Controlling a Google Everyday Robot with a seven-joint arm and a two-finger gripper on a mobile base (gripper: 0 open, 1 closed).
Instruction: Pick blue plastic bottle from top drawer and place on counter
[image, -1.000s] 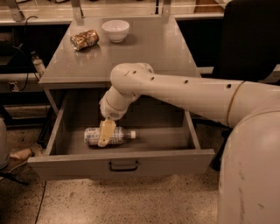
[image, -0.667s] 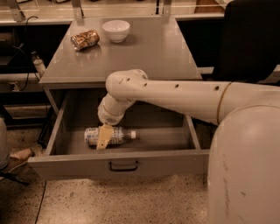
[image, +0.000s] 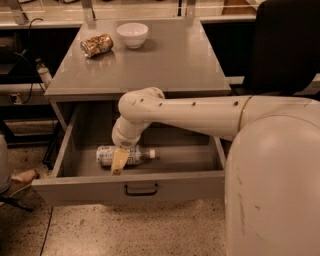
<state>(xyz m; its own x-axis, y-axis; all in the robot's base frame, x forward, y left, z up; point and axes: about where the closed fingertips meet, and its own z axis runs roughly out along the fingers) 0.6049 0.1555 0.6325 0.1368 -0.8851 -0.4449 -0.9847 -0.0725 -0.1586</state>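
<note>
Pincer (image: 118, 162) hangs inside the open top drawer (image: 75, 188) right over the lying blue plastic bottle (image: 136, 155), beneath the counter (image: 170, 62), grip impossible to tell.

Top drawer (image: 100, 187) is standing open under the counter (image: 165, 65), with the blue plastic bottle (image: 136, 156) lying on its side on the drawer floor, white cap pointing right. The arm (image: 200, 112) is reaching in from the right and bending down into the drawer, the pincer (image: 119, 161) hanging right at the bottle's middle and partly covering its label. At the counter's far left, a brown-gold can (image: 96, 45) is lying on its side just beside a white bowl (image: 132, 34).
</note>
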